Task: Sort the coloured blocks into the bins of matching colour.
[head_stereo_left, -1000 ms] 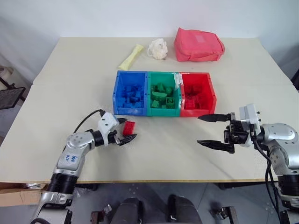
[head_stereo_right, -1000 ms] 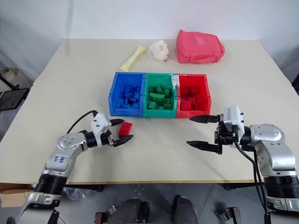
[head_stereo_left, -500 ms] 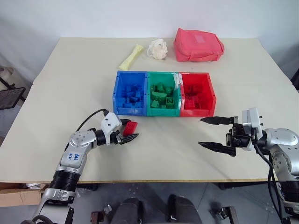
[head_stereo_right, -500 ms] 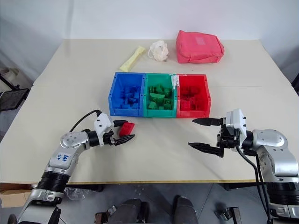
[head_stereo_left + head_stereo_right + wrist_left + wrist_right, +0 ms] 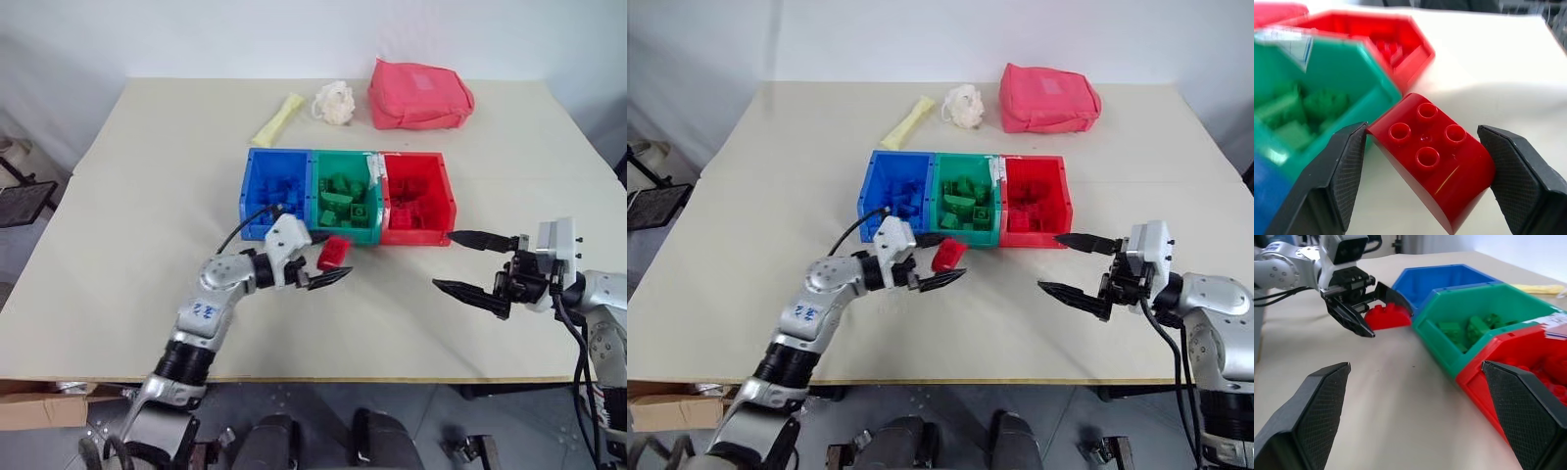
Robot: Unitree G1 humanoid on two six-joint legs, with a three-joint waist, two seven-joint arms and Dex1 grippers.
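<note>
Studs, four, show on our red block (image 5: 1435,159) in the left wrist view; left gripper (image 5: 326,258) pinching it has moved toward the green bin (image 5: 345,233); right gripper (image 5: 477,264) spread.

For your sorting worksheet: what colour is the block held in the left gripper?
Red; the block shows best in the left wrist view.

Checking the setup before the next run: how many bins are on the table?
3, joined in a row mid-table: the blue bin at the robot's left end, the green bin in the middle, the red bin at the right end. None appears hidden.
</note>
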